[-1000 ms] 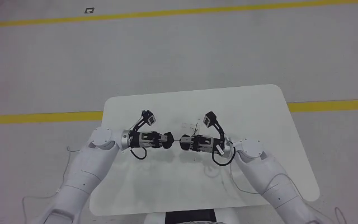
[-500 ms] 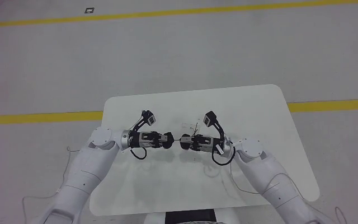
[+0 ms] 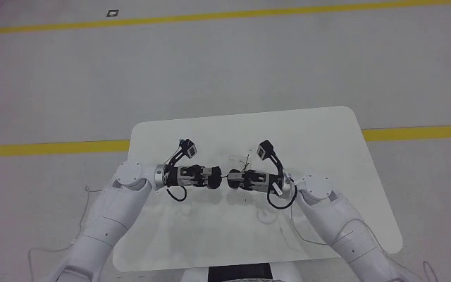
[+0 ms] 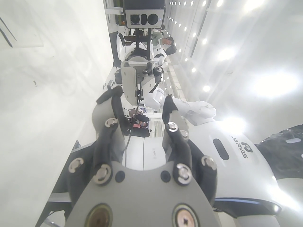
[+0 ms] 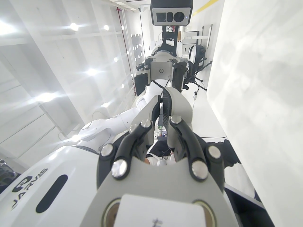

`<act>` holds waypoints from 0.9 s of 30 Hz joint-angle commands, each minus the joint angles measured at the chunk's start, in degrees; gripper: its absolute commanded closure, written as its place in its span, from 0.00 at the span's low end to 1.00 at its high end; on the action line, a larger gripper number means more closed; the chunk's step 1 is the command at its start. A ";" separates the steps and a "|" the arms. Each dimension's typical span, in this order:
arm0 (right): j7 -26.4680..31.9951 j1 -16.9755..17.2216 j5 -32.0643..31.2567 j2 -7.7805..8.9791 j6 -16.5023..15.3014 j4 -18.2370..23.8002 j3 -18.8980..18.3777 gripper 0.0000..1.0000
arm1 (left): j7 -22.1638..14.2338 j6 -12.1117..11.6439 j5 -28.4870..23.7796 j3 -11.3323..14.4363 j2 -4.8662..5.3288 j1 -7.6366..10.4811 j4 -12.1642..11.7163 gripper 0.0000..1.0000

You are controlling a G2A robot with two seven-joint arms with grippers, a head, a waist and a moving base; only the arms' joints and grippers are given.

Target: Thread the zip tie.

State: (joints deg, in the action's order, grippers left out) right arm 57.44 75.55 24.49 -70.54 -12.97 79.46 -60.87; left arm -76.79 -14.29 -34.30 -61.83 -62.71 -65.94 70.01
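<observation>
Facing each other over the white table (image 3: 317,141): my right gripper (image 5: 163,95) clenches the thin black plastic zip tie (image 5: 159,84), left gripper (image 4: 142,100) released

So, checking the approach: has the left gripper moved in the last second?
Yes. Against the table, the left gripper has edged toward the right gripper, which holds the zip tie.

I see: grey floor (image 3: 211,70) | two yellow lines (image 3: 63,148) across it | white rounded table (image 3: 317,134) | bright ceiling lights (image 4: 272,86) overhead
</observation>
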 commanded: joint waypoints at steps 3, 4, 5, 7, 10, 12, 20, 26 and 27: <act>-0.21 -0.13 -0.08 0.03 0.00 0.05 0.34 1.00 | 0.11 0.10 -0.06 0.27 0.15 0.09 0.10 0.60; -0.24 -0.16 -0.06 0.03 -0.01 0.04 0.40 1.00 | 0.11 0.11 -0.09 0.34 0.18 0.12 0.10 0.61; -0.28 -0.17 0.03 0.03 -0.05 0.03 0.46 1.00 | 0.12 0.11 -0.13 0.40 0.21 0.14 0.09 0.62; -0.42 -0.16 0.56 0.03 -0.25 -0.03 0.51 1.00 | 0.13 0.07 -0.20 0.57 0.28 0.18 0.06 0.62; -0.79 -0.07 1.80 0.05 -0.59 -0.23 0.25 1.00 | 0.21 -0.03 -0.39 0.77 0.37 0.23 0.05 0.63; -1.03 0.00 2.44 0.07 -0.67 -0.35 0.08 1.00 | 0.25 -0.15 -0.53 0.88 0.43 0.25 0.06 0.64; -1.72 0.14 4.49 0.04 -0.88 -0.34 0.10 1.00 | 0.34 -0.25 -0.88 1.51 0.65 0.41 0.13 0.67; -1.74 -0.36 4.25 -0.12 -0.12 -0.52 1.26 1.00 | 0.46 -0.43 -1.23 1.91 0.79 0.60 0.08 0.68; -1.78 -0.52 3.94 -0.13 0.08 -0.63 1.49 1.00 | 0.50 -0.47 -1.33 1.96 0.82 0.65 0.06 0.69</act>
State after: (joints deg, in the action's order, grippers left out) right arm 55.69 75.18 28.73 -70.66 -13.09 78.94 -59.61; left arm -76.33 -14.72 -35.54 -59.92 -61.93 -65.35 70.08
